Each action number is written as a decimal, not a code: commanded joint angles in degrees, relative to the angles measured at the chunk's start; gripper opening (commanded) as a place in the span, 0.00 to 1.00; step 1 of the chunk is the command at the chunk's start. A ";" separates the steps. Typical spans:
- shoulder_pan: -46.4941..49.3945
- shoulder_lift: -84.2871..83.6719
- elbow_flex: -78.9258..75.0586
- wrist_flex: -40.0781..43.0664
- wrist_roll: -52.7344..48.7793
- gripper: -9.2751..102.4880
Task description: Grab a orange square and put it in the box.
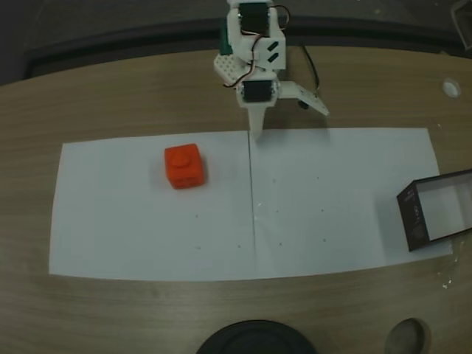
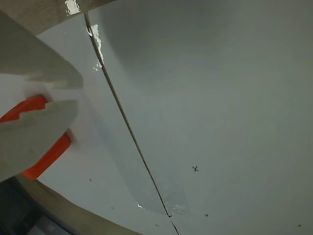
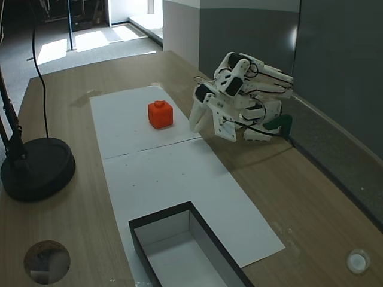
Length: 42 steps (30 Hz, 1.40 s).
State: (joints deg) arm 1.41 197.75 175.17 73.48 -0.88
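Now: block waiting, pincer empty

Fixed view: block (image 1: 184,166) on white paper (image 1: 332,199), pincer (image 1: 284,118) spread wide, well apart from it. Box (image 1: 413,217) far right. Wrist view: block (image 2: 46,156) peeks behind a finger (image 2: 34,137). Other fixed view: box (image 3: 179,251) near the camera.

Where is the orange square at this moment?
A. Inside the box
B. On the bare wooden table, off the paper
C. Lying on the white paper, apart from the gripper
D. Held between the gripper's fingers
C: in both fixed views the orange square sits on the white paper, clear of the gripper, and the box holds nothing.
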 commanded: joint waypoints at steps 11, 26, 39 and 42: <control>0.18 1.14 -3.25 0.62 0.00 0.08; -0.35 1.14 -3.25 0.62 -0.18 0.08; 24.79 -0.88 -18.28 -18.46 3.69 0.31; 27.42 -7.12 -24.43 -12.92 3.69 0.39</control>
State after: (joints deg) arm 27.07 195.29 158.20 59.24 2.29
